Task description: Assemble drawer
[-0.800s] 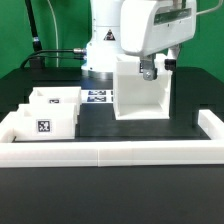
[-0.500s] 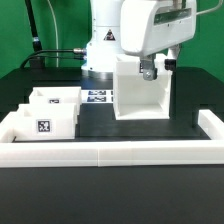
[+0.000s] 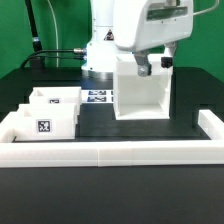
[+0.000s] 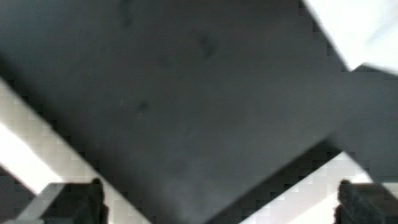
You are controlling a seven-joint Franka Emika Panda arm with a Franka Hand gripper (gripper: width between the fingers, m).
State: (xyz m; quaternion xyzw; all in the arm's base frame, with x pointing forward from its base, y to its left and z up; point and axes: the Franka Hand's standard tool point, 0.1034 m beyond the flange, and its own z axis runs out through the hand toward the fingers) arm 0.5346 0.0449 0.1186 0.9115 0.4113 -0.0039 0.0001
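1. At about 9 o'clock in the exterior view, the drawer's two small trays sit close together on the black table (image 3: 120, 128), just inside the white rail (image 3: 110, 152). The front tray (image 3: 45, 122) shows a black-and-white square tag on the face toward the camera. The rear tray (image 3: 57, 99) stands directly behind it at 12 o'clock, open side up.
2. At 3 o'clock from the rear tray, near the middle of the view, the marker board (image 3: 98, 97) lies flat on the table. It lies between the trays and the casing, and whether it touches either cannot be told.
3. Behind the marker board, at 12 o'clock, stands the white base of the Panda arm (image 3: 103, 40). Dark cables (image 3: 55, 55) run off from it toward 9 o'clock.
4. The drawer casing (image 3: 140, 95) stands upright at about 1 o'clock from the view's centre, well apart from the trays. Its open front faces the camera.
5. The gripper (image 3: 153, 66) hangs at the top edge of the casing, at its 1 o'clock corner. Whether it touches the casing cannot be told.
6. In the wrist view, the two fingertips (image 4: 71, 202) stand wide apart with nothing gripped. Only a dark, blurred surface lies between them, flanked by white edges too blurred to name.
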